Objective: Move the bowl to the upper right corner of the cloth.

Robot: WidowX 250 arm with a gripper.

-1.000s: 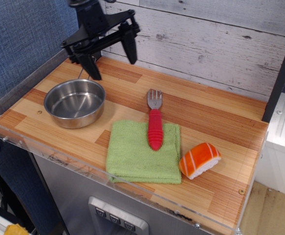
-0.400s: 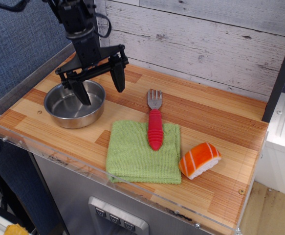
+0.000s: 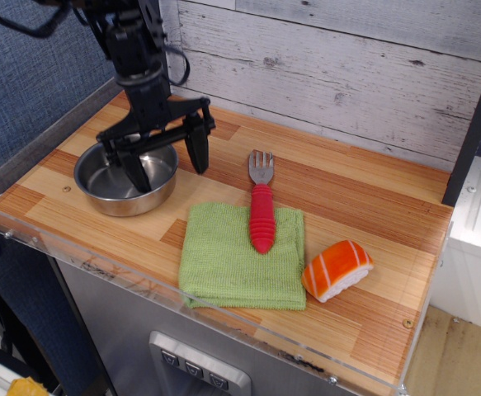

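The bowl (image 3: pixel 127 174), sitting left of the cloth (image 3: pixel 242 256), is being straddled at its right rim by the spread-open gripper (image 3: pixel 167 167), seemingly untouched, so closing is being called for.

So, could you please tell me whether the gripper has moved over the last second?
Yes. The gripper has come down and toward the table's front: it was above the back edge and now straddles the right rim of the bowl, jaws open.

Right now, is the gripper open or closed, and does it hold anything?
Gripper: open and holding nothing. One finger is inside the bowl, the other is outside its right rim.
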